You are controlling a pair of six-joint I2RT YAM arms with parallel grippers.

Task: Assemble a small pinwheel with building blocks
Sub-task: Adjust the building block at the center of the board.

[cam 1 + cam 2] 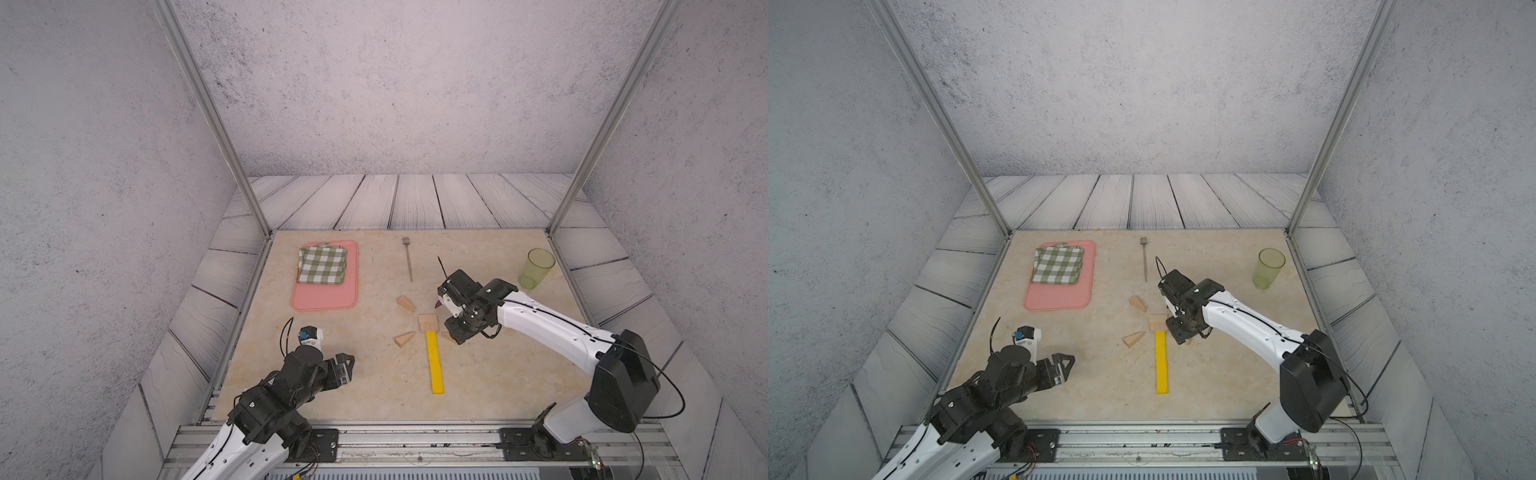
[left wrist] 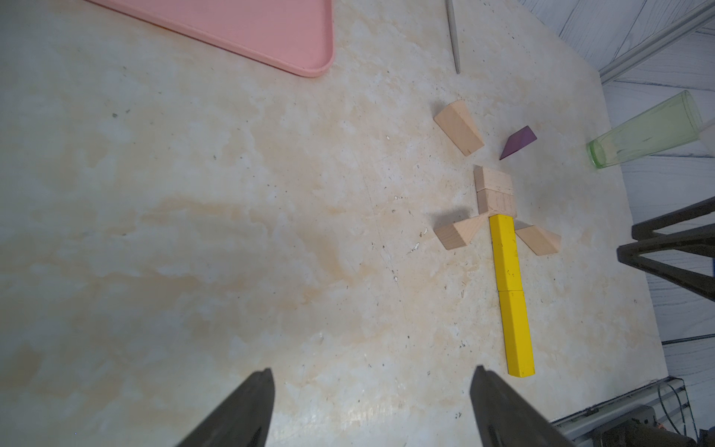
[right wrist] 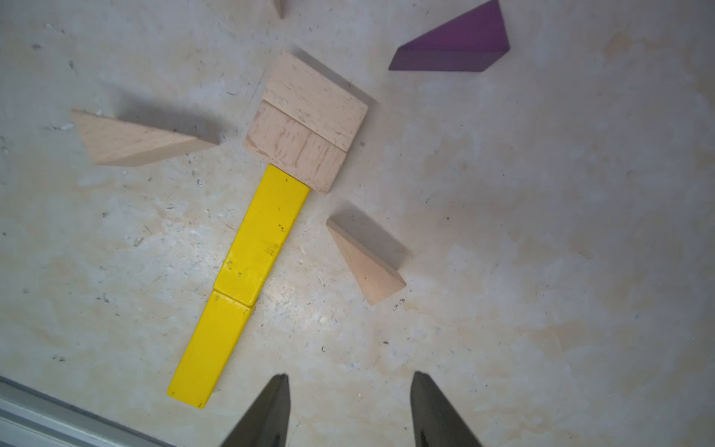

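Pinwheel [image 1: 428, 323] at the middle of the tabletop [image 1: 374, 399]: two pale-wood rectangles [image 3: 305, 120] form the hub, two yellow bars [image 3: 267, 236] lie end to end as the stick, and three wood wedges [image 3: 135, 141] and one purple wedge [image 3: 456, 46] lie around it. Right tool [image 3: 351, 375], just beside, and left tool [image 2: 372, 371], well apart, are both released and empty.

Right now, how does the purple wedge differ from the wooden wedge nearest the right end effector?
The purple wedge is painted purple; the wooden wedge is bare pale wood. The purple wedge lies off the far corner of the hub; the wooden wedge lies nearer, beside the yellow stick. Both are triangular, lie free, tips toward the hub without touching it.
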